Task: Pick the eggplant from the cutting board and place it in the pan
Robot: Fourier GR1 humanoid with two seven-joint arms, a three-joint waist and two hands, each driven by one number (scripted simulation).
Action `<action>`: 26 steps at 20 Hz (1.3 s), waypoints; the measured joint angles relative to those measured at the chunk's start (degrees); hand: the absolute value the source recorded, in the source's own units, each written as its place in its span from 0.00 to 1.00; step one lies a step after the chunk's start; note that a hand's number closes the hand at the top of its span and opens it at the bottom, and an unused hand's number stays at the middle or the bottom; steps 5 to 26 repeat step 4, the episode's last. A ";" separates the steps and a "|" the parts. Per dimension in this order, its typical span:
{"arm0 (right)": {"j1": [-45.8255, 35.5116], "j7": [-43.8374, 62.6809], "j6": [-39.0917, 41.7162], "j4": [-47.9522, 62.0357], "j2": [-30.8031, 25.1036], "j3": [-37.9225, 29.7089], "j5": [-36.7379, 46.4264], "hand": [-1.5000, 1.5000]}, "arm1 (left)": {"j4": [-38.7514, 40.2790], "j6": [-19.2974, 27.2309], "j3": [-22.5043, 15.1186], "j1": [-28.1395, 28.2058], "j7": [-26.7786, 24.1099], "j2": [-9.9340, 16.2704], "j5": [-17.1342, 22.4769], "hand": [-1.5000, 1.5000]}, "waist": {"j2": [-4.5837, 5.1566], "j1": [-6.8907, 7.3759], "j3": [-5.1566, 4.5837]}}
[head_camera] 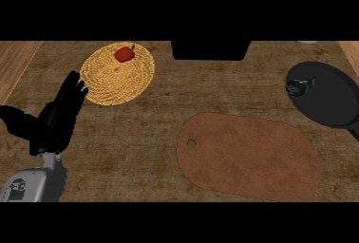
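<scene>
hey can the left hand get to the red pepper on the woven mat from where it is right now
Probably yes. The left hand rests open just beside the woven mat, and nothing stands between it and the red pepper at the mat's far side.

Matt pan (pixel 329 97) (woven mat (pixel 116 73))

Bare desk (pixel 154 142) is lying open between the woven mat (pixel 117 73) and cutting board (pixel 245 156); a black block (pixel 210 50) is crowding the far edge.

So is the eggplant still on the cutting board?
No, the eggplant lies in the pan; the cutting board is bare.
</scene>
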 measured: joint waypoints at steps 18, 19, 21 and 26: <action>2.50 -0.35 0.57 -1.34 -0.67 -0.16 -0.77 0.00 | 0.11 -0.34 0.45 0.53 -0.21 0.20 0.43 0.50 | -0.10 -0.23 -0.01; 2.50 -0.35 0.57 -1.34 -0.67 -0.16 -0.77 0.00 | 0.11 -0.34 0.45 0.53 -0.21 0.20 0.43 0.50 | -0.10 -0.23 -0.01; 2.50 -0.35 0.57 -1.34 -0.67 -0.16 -0.77 0.00 | 0.11 -0.34 0.45 0.53 -0.21 0.20 0.43 0.50 | -0.10 -0.23 -0.01; 2.50 -0.35 0.57 -1.34 -0.67 -0.16 -0.77 0.00 | 0.11 -0.34 0.45 0.53 -0.21 0.20 0.43 0.50 | -0.10 -0.23 -0.01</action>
